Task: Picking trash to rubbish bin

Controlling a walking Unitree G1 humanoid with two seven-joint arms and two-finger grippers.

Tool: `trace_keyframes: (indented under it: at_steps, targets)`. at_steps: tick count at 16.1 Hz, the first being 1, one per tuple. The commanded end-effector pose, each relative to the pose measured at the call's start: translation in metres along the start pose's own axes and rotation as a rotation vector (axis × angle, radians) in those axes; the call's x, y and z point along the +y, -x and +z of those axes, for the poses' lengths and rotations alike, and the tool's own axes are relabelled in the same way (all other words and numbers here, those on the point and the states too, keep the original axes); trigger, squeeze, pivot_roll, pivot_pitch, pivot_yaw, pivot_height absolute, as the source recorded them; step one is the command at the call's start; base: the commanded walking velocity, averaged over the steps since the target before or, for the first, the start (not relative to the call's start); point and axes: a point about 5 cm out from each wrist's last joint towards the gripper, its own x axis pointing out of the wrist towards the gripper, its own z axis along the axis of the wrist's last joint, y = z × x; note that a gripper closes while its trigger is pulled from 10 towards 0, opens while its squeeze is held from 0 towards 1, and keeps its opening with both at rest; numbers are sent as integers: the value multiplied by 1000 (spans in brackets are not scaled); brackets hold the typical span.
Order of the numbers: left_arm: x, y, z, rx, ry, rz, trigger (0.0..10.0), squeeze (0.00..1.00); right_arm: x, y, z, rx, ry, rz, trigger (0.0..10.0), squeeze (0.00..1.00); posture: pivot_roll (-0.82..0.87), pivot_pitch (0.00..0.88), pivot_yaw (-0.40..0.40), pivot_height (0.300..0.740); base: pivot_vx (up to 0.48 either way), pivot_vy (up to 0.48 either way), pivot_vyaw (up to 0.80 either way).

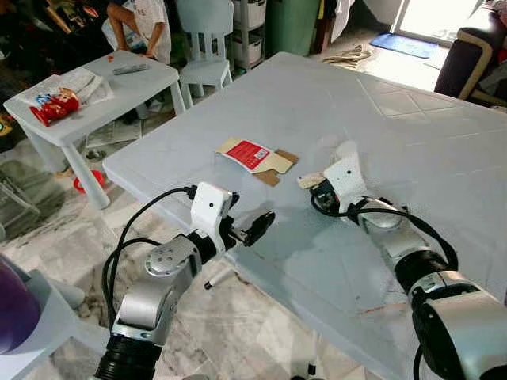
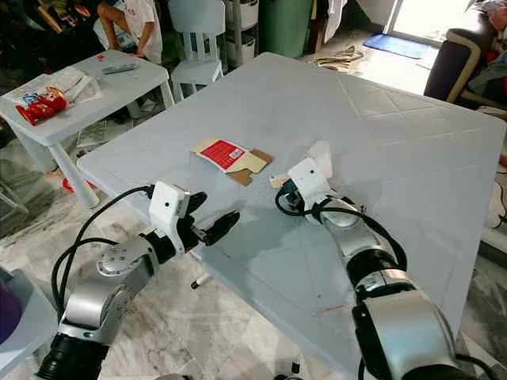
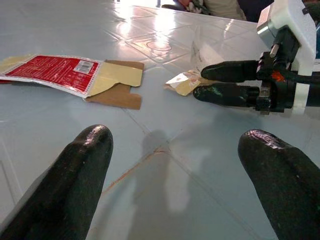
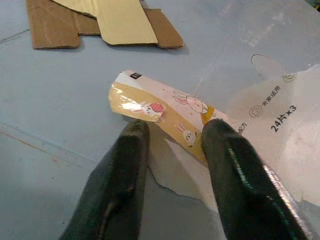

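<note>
On the big white table [image 1: 412, 119] lies a small tan wrapper printed with rabbits [image 4: 160, 107], part of a clear plastic film [image 4: 280, 115]. My right gripper [image 4: 172, 130] is low over it and open, one finger on each side of the wrapper's near end. A flattened carton, red and white with a brown inside [image 1: 255, 155], lies a little to the left of it. My left gripper [image 1: 252, 212] hovers open over the table's near left edge and holds nothing; it points toward the carton [image 3: 75, 75] and the right gripper [image 3: 202, 82].
A small white table [image 1: 119, 95] stands at the far left, with a red snack bag [image 1: 54, 105] and a remote [image 1: 129, 69] on it. Behind it are a person [image 1: 146, 20] and a white chair [image 1: 204, 47]. A green bin [image 1: 291, 24] stands at the back.
</note>
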Motion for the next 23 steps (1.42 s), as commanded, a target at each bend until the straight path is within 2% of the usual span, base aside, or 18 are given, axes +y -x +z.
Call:
trace_keyframes:
  at_steps: [1, 6, 9, 10, 12, 17, 20, 23]
  targets:
    - [3, 0, 5, -10, -13, 5, 10000, 0, 2, 0, -1, 5, -5, -4, 0, 0, 190, 69, -1, 740, 0, 0, 0]
    - [6, -1, 8, -18, -22, 23, 10000, 0, 7, -5, 9, -31, -17, 3, 0, 0, 192, 66, 0, 740, 0, 0, 0]
    - [18, -1, 10, -21, -56, 116, 10000, 0, 9, -3, 20, -106, 20, 21, 0, 0, 186, 64, -1, 740, 0, 0, 0]
    - [29, -2, 12, -29, -75, 189, 10000, 0, 13, 0, 28, -171, 39, 52, 0, 0, 179, 65, 0, 740, 0, 0, 0]
    - [37, -2, 13, -37, -78, 252, 10000, 0, 19, 6, 32, -207, 26, 84, 0, 0, 161, 61, 3, 740, 0, 0, 0]
    - [59, -5, 10, -36, -34, 400, 10000, 0, 46, 25, 37, -250, -16, 184, 0, 0, 135, 56, 7, 740, 0, 0, 0]
    - [65, -11, 19, -77, 0, 423, 10000, 0, 59, 36, 41, -258, -31, 233, 0, 0, 120, 58, 9, 740, 0, 0, 0]
    - [65, -13, 19, -83, -1, 421, 10000, 0, 60, 43, 43, -275, 5, 233, 0, 0, 117, 58, 10, 740, 0, 0, 0]
